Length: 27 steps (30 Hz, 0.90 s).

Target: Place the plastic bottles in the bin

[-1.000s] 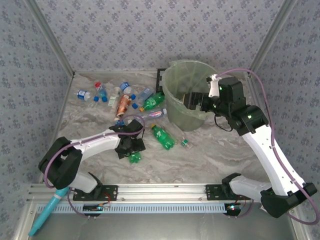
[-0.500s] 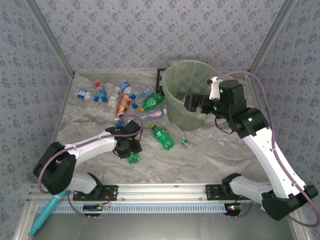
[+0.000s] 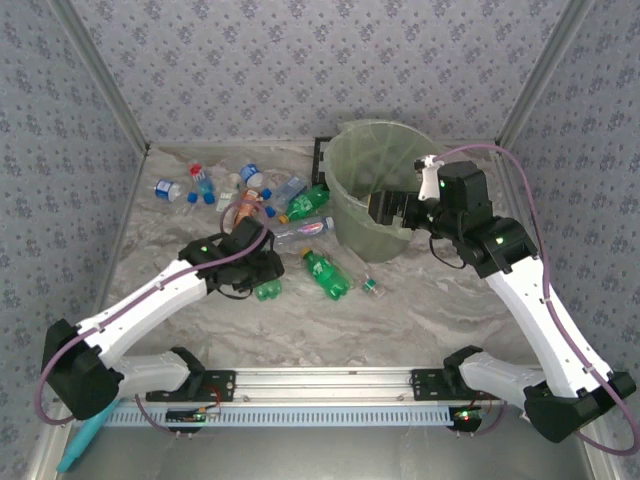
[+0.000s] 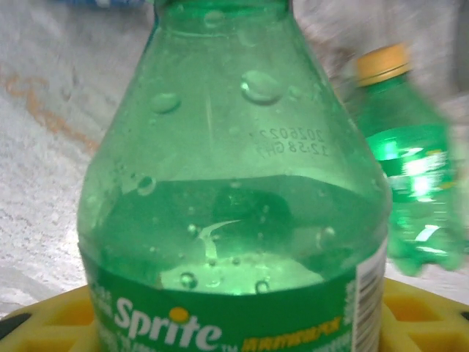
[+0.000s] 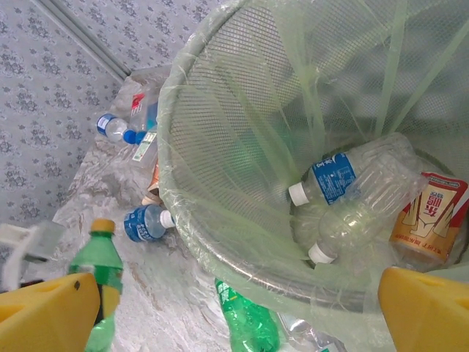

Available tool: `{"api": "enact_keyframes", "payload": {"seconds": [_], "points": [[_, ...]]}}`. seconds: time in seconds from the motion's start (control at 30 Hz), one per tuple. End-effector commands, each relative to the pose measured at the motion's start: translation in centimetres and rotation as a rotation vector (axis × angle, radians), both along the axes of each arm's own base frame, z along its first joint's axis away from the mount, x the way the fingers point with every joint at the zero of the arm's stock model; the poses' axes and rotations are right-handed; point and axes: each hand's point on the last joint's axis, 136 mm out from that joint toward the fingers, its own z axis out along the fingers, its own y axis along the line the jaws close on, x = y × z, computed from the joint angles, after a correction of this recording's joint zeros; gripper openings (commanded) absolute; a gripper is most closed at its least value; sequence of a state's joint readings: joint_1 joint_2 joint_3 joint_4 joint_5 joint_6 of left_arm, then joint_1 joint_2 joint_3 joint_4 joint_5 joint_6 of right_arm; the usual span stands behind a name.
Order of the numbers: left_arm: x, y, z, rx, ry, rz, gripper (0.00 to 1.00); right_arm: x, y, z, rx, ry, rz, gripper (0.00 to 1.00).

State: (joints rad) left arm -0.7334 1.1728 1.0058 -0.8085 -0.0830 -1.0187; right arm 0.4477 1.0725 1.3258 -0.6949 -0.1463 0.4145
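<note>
A green Sprite bottle (image 4: 234,183) stands upright between the yellow fingers (image 4: 421,312) of my left gripper (image 4: 234,326), which is shut on it. From above, that left gripper (image 3: 262,280) holds the Sprite bottle (image 3: 266,291) left of the table's middle. Several more plastic bottles lie nearby: a green one (image 3: 325,273), another green one (image 3: 305,203), a clear one (image 3: 300,230) and a back-left cluster (image 3: 200,185). The bin (image 3: 355,215) stands at centre right. My right gripper (image 3: 385,208) hangs open over the bin's near rim (image 5: 220,249). Clear bottles (image 5: 333,180) lie inside.
A black rack (image 3: 322,155) stands behind the bin's left side. A small green object (image 3: 371,287) lies in front of the bin. A green bottle with an orange cap (image 5: 99,257) and a blue-labelled bottle (image 5: 143,224) lie outside the rim. Patterned walls close in three sides.
My left gripper has closed on the Sprite bottle and lifted it almost straight up. The right arm has barely moved.
</note>
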Motion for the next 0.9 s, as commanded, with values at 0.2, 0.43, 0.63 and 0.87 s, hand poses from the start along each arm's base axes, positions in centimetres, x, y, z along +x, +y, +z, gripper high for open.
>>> {"api": "enact_keyframes", "payload": {"seconds": [0.2, 0.43, 0.63, 0.87], "points": [[2.4, -2.0, 11.1, -0.151, -0.252, -0.050, 0.57, -0.7, -0.1, 2.1, 0.049, -0.048, -0.003, 1.00], [5.2, -5.0, 19.2, -0.276, -0.447, -0.108, 0.58, -1.7, -1.0, 3.0, 0.050, -0.068, -0.026, 1.00], [7.7, -8.5, 24.4, -0.399, -0.564, -0.152, 0.58, -2.6, -2.0, 3.6, 0.042, -0.086, -0.053, 1.00], [10.5, -12.7, 28.0, -0.514, -0.639, -0.192, 0.58, -3.4, -3.0, 3.8, 0.041, -0.093, -0.082, 1.00]]}}
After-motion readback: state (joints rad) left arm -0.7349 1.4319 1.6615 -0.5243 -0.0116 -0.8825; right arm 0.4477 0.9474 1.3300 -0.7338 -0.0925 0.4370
